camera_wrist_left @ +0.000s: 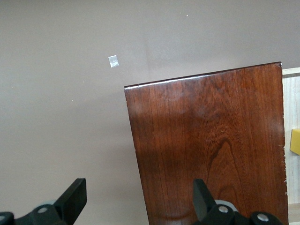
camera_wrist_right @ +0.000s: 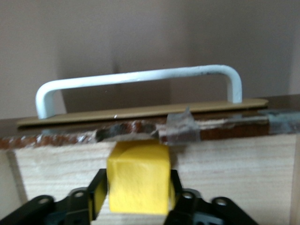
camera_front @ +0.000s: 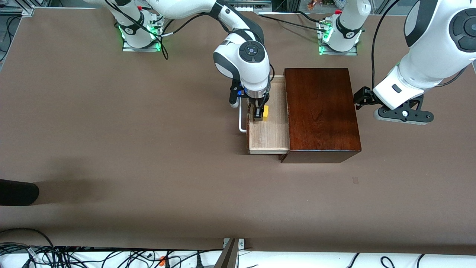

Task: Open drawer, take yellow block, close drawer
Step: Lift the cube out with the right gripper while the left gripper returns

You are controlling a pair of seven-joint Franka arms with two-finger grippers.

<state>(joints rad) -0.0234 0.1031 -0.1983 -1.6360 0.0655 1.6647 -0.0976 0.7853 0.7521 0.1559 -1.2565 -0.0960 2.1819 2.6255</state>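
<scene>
The mahogany box (camera_front: 319, 111) stands mid-table with its drawer (camera_front: 267, 136) pulled open toward the right arm's end, white handle (camera_front: 241, 119) outermost. My right gripper (camera_front: 259, 116) reaches down into the pale tray and is closing on the yellow block (camera_front: 266, 112), close to the drawer front. In the right wrist view the block (camera_wrist_right: 138, 178) sits between the fingers (camera_wrist_right: 97, 190), with the handle (camera_wrist_right: 140, 75) just past it. My left gripper (camera_front: 362, 98) waits open and empty beside the box at the left arm's end. Its wrist view shows the box top (camera_wrist_left: 211, 140) and a sliver of the block (camera_wrist_left: 295, 142).
A black object (camera_front: 16, 192) pokes in at the table's edge at the right arm's end, nearer to the front camera. A small tape mark (camera_front: 355, 180) lies on the brown table in front of the box. Cables run along the near edge.
</scene>
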